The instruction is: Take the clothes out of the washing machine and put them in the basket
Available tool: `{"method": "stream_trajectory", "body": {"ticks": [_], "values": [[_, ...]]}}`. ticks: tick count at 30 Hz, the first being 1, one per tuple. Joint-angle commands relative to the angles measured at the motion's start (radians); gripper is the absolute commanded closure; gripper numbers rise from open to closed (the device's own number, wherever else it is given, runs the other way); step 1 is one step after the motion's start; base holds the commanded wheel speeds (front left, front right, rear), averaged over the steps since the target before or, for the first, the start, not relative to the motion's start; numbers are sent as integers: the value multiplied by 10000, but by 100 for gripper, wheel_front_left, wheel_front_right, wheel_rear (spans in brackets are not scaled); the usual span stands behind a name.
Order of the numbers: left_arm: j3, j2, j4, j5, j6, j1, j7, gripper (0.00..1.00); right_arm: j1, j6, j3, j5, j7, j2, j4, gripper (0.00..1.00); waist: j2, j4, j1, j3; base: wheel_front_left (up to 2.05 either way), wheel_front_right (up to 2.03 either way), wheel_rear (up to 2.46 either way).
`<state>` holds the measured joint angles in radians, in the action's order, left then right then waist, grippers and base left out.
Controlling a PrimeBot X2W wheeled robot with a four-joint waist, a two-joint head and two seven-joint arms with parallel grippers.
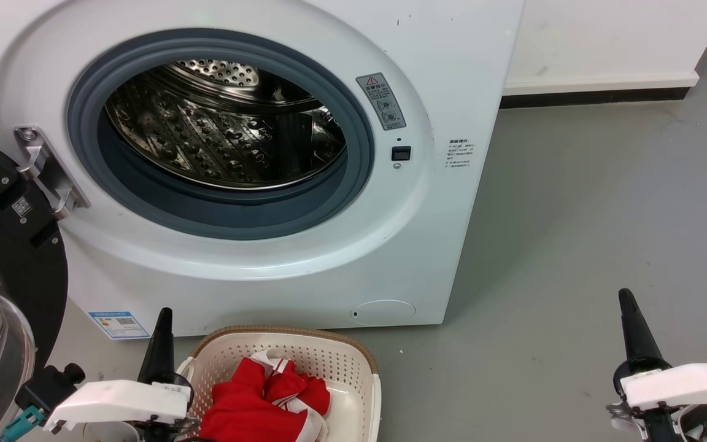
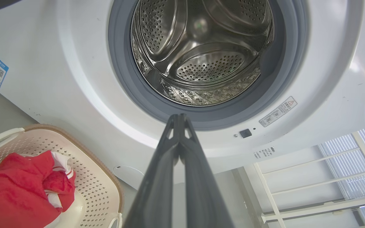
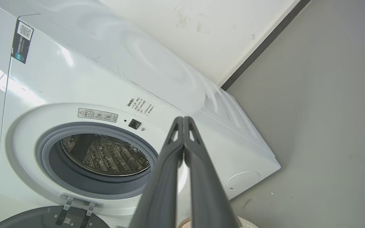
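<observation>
Okay, looking into the washing machine (image 1: 304, 270) across the upper left of my head view: the drum (image 1: 218, 141) shows bare perforated steel. The left wrist view gives me the same, shiny paddles and holes, no fabric that I can spot. The door (image 1: 16, 270) hangs open at the left edge. Down at the bottom centre the basket (image 1: 335, 359) sits on the floor (image 1: 574, 215) just in front of the machine. The clothes (image 1: 255, 399) are heaped inside it, red with white striping, bunched toward its left side. My left gripper (image 1: 164, 322) is at the lower left, just beside the basket's rim, fingers pressed together with nothing between them. Right gripper (image 1: 628, 304) is at the lower right, well apart from everything, fingers likewise closed tight and empty. So I judge the unloading done, or very nearly. The only doubt is the drum's near lower lip, tucked behind the grey seal (image 1: 145, 202), which I can't fully check.
</observation>
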<state>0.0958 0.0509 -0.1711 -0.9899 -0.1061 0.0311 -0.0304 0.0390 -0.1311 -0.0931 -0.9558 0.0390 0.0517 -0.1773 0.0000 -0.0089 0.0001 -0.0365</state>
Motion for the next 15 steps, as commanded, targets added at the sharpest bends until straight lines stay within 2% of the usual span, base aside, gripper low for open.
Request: {"method": "stream_trajectory", "body": {"ticks": [1,15], "values": [[14,10,32,-243,-68,273,41,100,228,0,-34,-265,-61,40,34,100,0,1,-1,5,0,0,0],[65,5,-168,-1817,-112,427,421,100,356,1,-72,-1932,-446,38,-152,100,0,20,-1,74,0,0,0]]}}
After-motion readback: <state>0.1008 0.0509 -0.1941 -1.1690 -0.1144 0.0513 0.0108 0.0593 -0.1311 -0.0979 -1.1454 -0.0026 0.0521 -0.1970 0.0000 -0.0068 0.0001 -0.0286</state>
